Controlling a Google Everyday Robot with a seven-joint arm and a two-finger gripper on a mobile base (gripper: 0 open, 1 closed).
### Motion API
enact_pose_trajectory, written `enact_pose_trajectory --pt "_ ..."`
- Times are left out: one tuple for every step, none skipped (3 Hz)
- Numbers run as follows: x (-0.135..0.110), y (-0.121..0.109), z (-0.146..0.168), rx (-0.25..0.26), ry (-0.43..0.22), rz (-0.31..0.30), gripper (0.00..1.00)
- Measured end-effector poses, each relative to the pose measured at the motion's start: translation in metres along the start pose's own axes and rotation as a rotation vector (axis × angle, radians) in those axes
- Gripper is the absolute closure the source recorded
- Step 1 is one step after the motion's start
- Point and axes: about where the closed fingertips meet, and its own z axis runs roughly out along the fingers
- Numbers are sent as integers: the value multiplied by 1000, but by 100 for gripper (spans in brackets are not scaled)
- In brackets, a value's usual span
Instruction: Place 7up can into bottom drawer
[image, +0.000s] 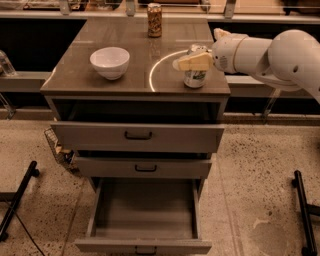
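A grey three-drawer cabinet (75, 82) is seen from the front and slightly above. A white robot arm (270, 55) reaches in from the right edge, where its far end is cut off. Its cream gripper (192, 61) lies across the upper part of the 7up can (195, 78), just below the can's rim. Whether the gripper is clamped on the can or only set around it cannot be told.

The 7up can stands upright on the cabinet top, near the front right corner. A white bowl (109, 62) sits on the left side of the top, and a brown-gold can (154, 20) stands at the back.

The bottom drawer (115, 246) is pulled well out, showing a plain grey inside; its handle is cut by the lower edge. The top drawer (100, 136) and the middle drawer (175, 167) are each pulled out a little. Something cluttered hangs at the cabinet's left side (57, 147), too dim to identify.
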Motion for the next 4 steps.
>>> enact_pose_trajectory --pt "8 1 7 -28 -15 29 0" --pt "17 -3 7 -36 -25 54 0" --pt "27 -5 8 -41 -25 79 0" --pt "34 -6 11 -45 -24 94 18"
